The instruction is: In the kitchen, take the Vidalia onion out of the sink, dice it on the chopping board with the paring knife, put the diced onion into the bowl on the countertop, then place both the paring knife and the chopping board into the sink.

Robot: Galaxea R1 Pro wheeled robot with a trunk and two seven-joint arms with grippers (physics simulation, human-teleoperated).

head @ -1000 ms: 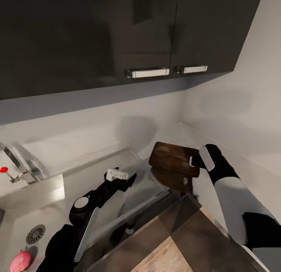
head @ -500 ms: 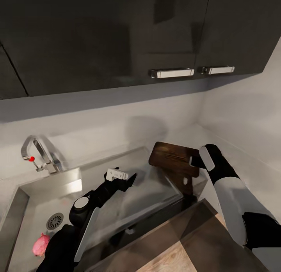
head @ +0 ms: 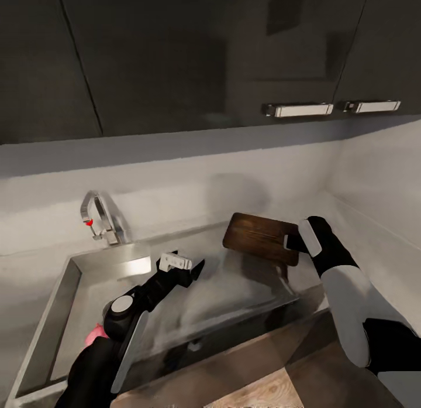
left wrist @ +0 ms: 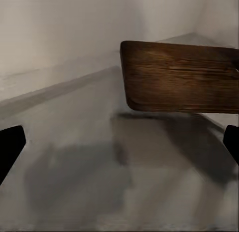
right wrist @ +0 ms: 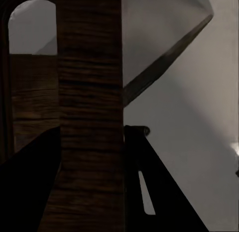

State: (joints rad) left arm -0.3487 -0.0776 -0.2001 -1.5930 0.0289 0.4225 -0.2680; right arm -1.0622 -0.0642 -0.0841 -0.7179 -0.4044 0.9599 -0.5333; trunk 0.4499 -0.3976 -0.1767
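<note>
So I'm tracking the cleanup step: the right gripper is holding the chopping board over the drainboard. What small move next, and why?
Probably carry it sideways toward the basin, then lower. The right gripper holds the chopping board raised above the drainboard; the sink basin lies toward the tap.

Steel sink [head: 58,291], pink onion [head: 93,335] inside
</note>
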